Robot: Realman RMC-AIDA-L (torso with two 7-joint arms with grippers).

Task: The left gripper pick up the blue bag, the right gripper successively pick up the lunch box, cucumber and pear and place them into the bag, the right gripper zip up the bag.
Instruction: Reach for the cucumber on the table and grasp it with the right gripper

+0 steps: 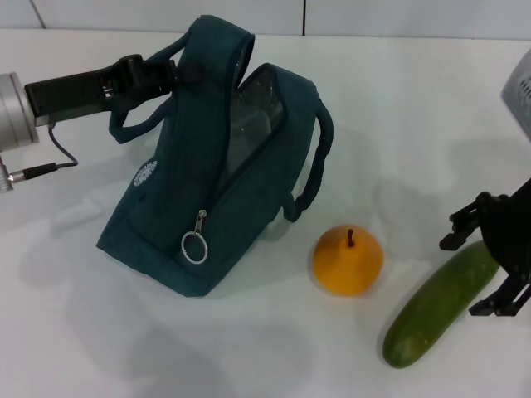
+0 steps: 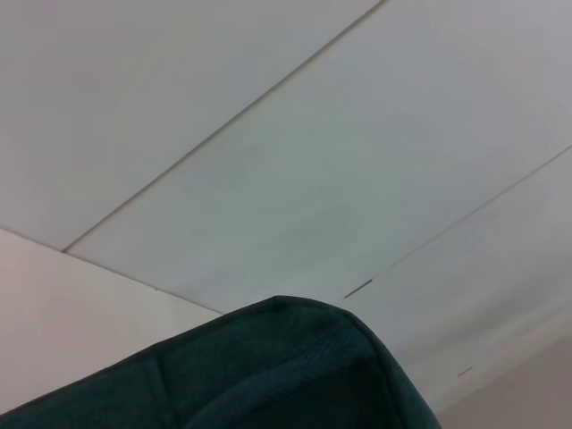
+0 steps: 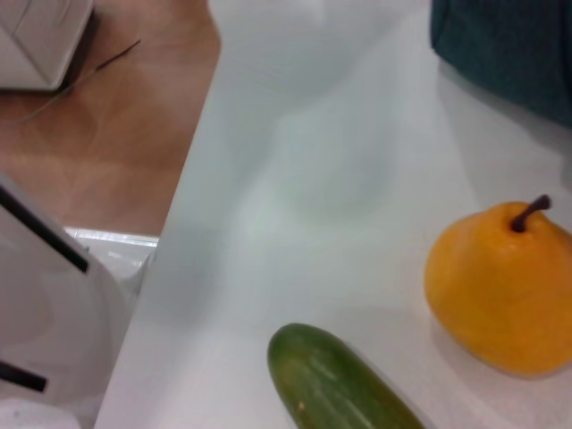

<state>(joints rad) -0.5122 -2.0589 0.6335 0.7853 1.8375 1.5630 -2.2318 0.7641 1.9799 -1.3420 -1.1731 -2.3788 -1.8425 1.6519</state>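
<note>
One cucumber (image 1: 440, 305), long, thick and dark green, lies slantwise near the front right corner of the white worktop (image 1: 415, 108). The right gripper (image 1: 489, 257) straddles its far end, fingers spread on either side and not yet clenched. One pear (image 1: 348, 259), squat, orange-yellow with a short dark stem, stands just beside the cucumber toward the middle. One blue bag (image 1: 207, 199), dark teal fabric with two loop handles, silver lining and a ring-pull zipper, tilts farther back on the left half, its mouth open. The left gripper (image 1: 166, 70) is clamped on the bag's upper side near the back left edge.
</note>
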